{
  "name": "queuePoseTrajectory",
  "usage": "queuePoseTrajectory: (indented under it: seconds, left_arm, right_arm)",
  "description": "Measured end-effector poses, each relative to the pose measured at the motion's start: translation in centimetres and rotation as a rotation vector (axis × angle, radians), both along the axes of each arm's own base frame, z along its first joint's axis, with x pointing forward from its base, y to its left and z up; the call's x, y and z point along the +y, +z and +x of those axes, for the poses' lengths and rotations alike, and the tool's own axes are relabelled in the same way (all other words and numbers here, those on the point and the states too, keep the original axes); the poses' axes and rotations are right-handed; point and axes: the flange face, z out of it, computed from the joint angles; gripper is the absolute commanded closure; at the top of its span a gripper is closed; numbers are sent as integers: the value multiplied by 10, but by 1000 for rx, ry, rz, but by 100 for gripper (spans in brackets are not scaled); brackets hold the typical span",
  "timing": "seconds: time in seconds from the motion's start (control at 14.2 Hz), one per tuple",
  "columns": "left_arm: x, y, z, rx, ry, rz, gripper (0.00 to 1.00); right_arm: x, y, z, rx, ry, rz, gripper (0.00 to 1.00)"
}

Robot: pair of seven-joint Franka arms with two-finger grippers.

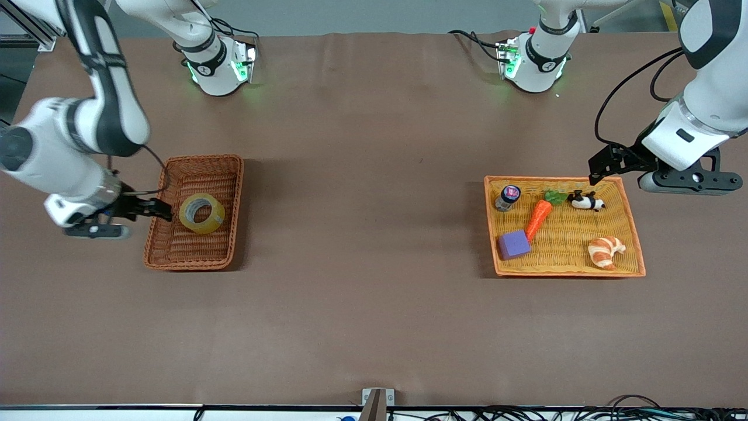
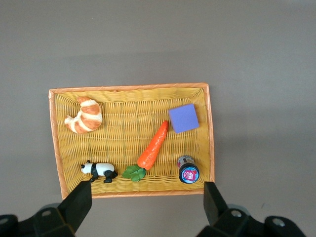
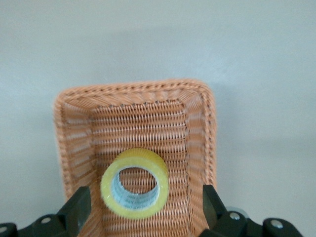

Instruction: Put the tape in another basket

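Observation:
The tape (image 1: 217, 221), a yellowish ring with a grey core, lies slightly tilted in the reddish-brown wicker basket (image 1: 201, 158) at the right arm's end of the table. My right gripper (image 1: 153, 209) is open and empty over that basket's long rim, beside the tape. In the right wrist view the tape (image 3: 133, 211) sits in the basket (image 3: 133, 89) below and between the spread fingers of the right gripper (image 3: 143, 205), not touched. My left gripper (image 1: 602, 165) is open and empty over the farther rim of the orange-yellow tray (image 1: 572, 234).
The tray (image 2: 123, 143) at the left arm's end holds a croissant (image 1: 605, 251), a carrot (image 1: 537, 219), a purple block (image 1: 513, 244), a toy panda (image 1: 587, 202) and a small jar (image 1: 507, 197). My left gripper (image 2: 148, 197) hangs over its rim.

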Motion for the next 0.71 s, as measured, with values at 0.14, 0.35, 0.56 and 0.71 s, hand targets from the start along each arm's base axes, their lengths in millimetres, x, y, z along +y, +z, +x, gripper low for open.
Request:
queuePoseTrajectory:
  seconds: [0.14, 0.35, 0.56, 0.71]
  left_arm:
    - [0, 0, 0, 1, 0, 0, 0]
    - [0, 0, 0, 1, 0, 0, 0]
    - [-1, 0, 0, 0, -1, 0, 0]
    - [-2, 0, 0, -1, 7, -1, 0]
  right_arm:
    - [-1, 59, 9, 32, 10, 7, 0]
    - [7, 133, 10, 59, 35, -33, 0]
    - [26, 183, 3, 71, 19, -42, 0]
    - [39, 208, -9, 62, 14, -39, 0]
